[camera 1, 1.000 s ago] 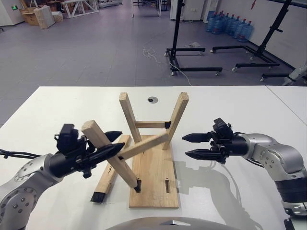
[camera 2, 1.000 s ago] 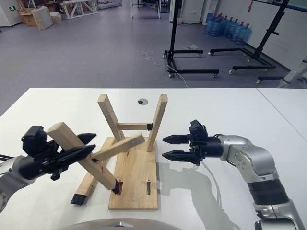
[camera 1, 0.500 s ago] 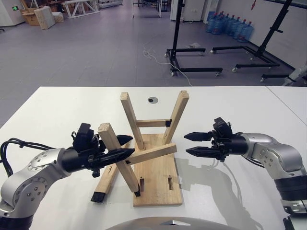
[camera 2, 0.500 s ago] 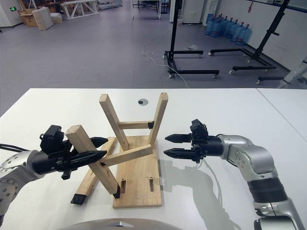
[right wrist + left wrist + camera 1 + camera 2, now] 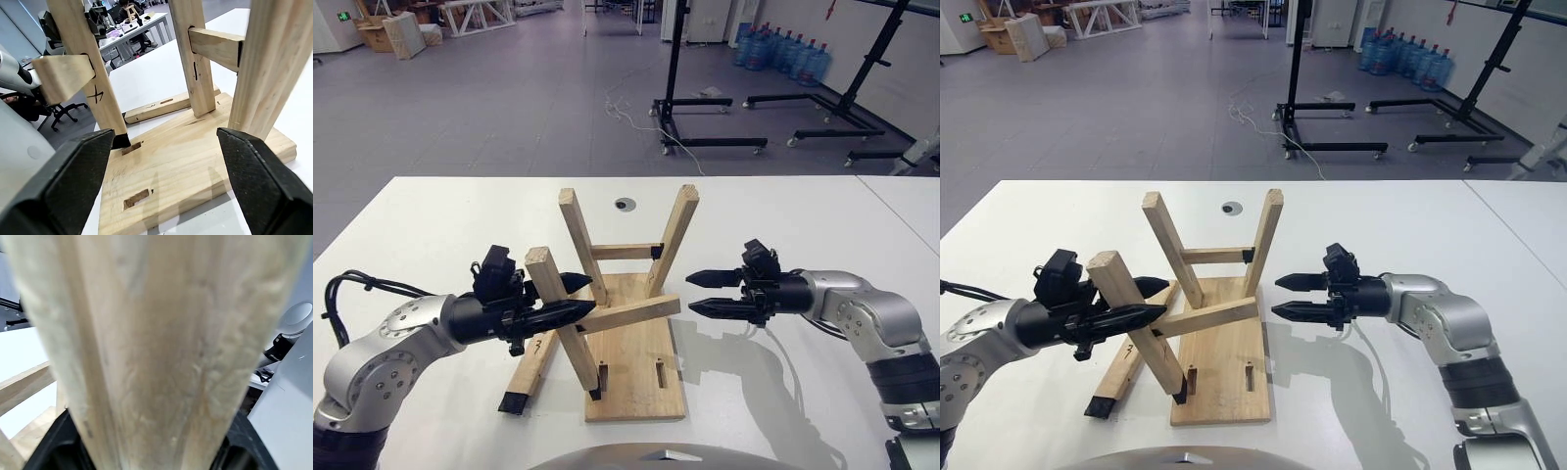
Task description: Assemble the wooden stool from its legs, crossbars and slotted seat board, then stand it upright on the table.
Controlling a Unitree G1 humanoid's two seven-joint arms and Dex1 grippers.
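Clamping a tilted leg (image 5: 570, 343), foot at the seat board (image 5: 641, 387), left pincer (image 5: 585, 295).

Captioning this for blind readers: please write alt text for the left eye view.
The left pincer grips a tilted leg, crossbar attached, its lower end on the seat board. Two joined legs stand at its far end; the open right pincer hovers beside them.
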